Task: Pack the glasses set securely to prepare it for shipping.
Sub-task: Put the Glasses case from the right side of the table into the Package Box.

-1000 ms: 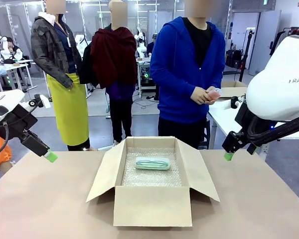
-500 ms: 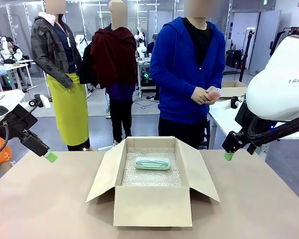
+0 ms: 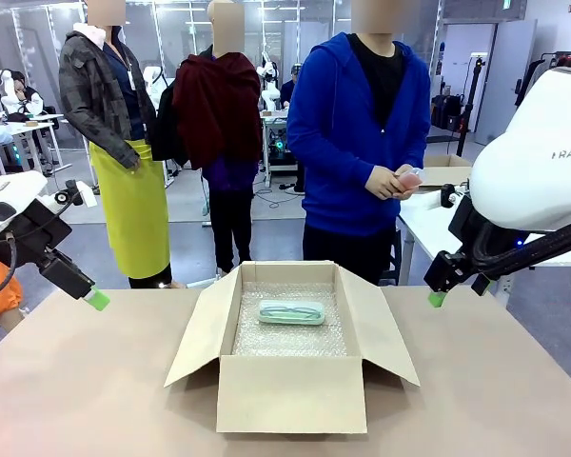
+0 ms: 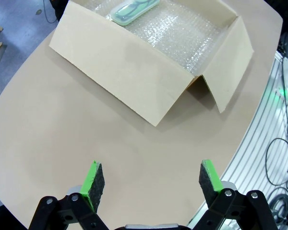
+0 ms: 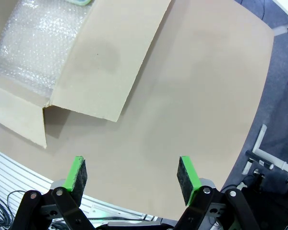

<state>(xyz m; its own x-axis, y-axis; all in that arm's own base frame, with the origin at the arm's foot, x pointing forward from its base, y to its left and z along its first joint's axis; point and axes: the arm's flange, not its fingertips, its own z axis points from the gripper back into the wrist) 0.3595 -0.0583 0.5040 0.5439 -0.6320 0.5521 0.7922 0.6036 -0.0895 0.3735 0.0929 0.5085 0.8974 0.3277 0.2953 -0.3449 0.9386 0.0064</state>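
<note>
Two grippers hung open and empty over the table (image 3: 86,381), the left gripper (image 4: 151,175) and the right gripper (image 5: 132,175) flanking the cardboard box (image 3: 291,392). The mint green case (image 3: 291,311) lay on bubble wrap (image 3: 266,339) inside the box; the pale pink case (image 3: 411,176) was held in the person's hands (image 3: 386,183) beyond the table.

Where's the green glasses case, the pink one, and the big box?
mint green case (image 3: 291,311), front view, middle of its lid.
pale pink case (image 3: 411,178), front view, the end that sticks out.
cardboard box (image 3: 291,394), front view, its near wall.
</note>
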